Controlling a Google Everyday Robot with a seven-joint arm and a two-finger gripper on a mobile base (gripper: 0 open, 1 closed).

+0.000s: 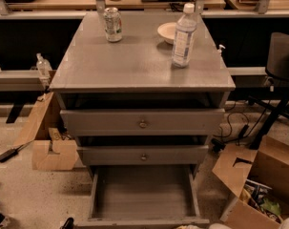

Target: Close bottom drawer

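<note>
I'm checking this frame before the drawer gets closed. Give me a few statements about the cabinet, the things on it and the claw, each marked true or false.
1. The bottom drawer is pulled far out. True.
2. A bottle lies inside the bottom drawer. False: it stands upright on the cabinet top.
3. A can stands on the cabinet top. True.
4. The claw grips the bottom drawer's front panel. False: the claw is not in view, and nothing holds the panel.
</note>
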